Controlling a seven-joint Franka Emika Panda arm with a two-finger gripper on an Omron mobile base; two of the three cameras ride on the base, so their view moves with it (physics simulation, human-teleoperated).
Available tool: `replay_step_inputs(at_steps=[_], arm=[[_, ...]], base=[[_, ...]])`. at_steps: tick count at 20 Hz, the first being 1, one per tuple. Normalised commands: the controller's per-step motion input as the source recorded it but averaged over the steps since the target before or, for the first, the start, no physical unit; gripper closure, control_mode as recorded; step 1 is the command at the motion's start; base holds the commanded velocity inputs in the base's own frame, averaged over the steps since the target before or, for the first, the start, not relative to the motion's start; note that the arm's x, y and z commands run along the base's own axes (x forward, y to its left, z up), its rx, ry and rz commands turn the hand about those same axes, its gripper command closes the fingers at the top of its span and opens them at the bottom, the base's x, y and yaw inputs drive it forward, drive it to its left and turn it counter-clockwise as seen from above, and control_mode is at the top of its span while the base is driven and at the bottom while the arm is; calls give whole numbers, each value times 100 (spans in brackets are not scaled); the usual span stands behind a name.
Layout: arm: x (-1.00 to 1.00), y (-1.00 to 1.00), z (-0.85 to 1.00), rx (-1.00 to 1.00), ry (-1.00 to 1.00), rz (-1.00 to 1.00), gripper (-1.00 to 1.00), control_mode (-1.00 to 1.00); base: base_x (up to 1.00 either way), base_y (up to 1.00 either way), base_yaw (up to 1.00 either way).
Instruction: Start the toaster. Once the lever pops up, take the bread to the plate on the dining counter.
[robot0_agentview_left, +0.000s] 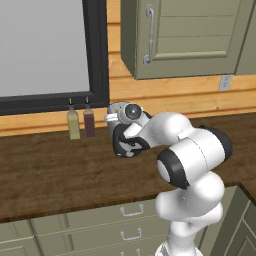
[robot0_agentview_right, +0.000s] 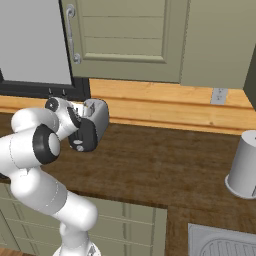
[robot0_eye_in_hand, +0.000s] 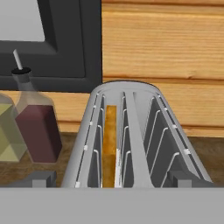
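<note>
On the brown tabletop (robot0_agentview_right: 165, 165) by the wall, the toaster (robot0_eye_in_hand: 131, 135) holds the bread (robot0_eye_in_hand: 110, 144) in its left slot. Open fingers (robot0_eye_in_hand: 43, 178) straddle it. No readable writing anywhere.

The arm (robot0_agentview_left: 192, 165) was built of glossy white rounded segments joined by black bands, with a black-rimmed round grey cap (robot0_agentview_left: 133, 112) on the wrist just behind the gripper (robot0_eye_in_hand: 112, 181), whose two small finger tips (robot0_eye_in_hand: 41, 179) were dark grey and blocky.
</note>
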Motion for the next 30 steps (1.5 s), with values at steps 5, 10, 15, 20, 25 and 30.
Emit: replay_step_inputs(at_steps=[5,10,15,20,25,30], arm=[[0,0,0,0,0,0,-100,-100],[0,0,0,0,0,0,-100,-100],[0,0,0,0,0,0,-100,-100],[0,0,0,0,0,0,-100,-100],[0,0,0,0,0,0,-100,-100],[0,0,0,0,0,0,-100,-100]], base=[[0,0,0],[0,0,0],[0,0,0],[0,0,0],[0,0,0],[0,0,0]])
